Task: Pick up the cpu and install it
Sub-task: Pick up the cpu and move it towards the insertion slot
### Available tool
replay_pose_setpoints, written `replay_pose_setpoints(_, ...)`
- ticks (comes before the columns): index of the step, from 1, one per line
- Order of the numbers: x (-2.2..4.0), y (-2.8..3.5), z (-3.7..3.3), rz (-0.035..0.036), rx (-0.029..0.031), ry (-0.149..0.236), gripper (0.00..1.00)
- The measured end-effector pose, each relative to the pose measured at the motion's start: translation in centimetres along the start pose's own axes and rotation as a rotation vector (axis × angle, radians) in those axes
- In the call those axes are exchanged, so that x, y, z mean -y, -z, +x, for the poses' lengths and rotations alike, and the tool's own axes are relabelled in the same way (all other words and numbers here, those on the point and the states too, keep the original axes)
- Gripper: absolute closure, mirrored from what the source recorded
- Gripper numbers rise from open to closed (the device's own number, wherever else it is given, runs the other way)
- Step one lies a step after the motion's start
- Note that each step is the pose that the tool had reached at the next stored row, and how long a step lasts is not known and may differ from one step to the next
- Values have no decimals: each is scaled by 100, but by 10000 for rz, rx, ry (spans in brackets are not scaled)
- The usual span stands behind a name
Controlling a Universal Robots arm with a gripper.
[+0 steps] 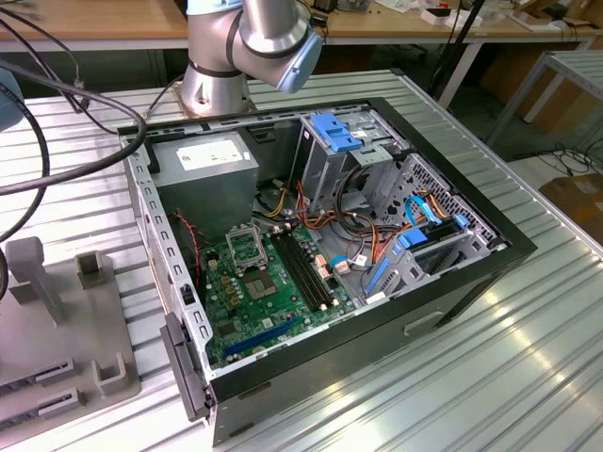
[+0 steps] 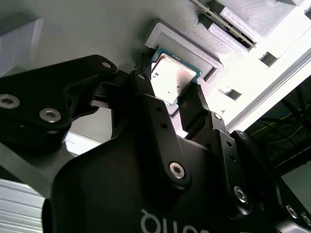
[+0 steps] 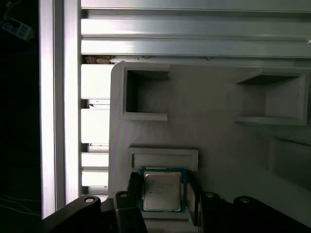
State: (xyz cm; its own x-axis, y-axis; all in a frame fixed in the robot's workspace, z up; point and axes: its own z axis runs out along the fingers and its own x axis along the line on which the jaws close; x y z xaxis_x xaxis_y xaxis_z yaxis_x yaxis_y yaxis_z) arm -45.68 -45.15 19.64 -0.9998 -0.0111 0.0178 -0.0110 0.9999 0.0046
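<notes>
Right around cpu (image 3: pixel 163 191), end effector (image 3: pixel 163 182).

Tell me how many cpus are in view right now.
1. The cpu sits in the raised holder of the grey fixture, seen in both wrist views. The computer case in the exterior view could hide others.

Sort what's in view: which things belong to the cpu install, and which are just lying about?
Job: cpu, in grey holder; gripper at it; socket on green board.
Lying about: power supply, drive cage, cables.
</notes>
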Motion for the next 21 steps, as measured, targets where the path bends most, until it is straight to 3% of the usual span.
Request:
replay_pose_setpoints(9, -1, 136, 2, 0, 0, 0, 53)
replay_pose_setpoints(13, 0, 134, 3, 1, -2, 0, 53)
replay_pose_setpoints(21, 0, 38, 1, 1, -2, 0, 53)
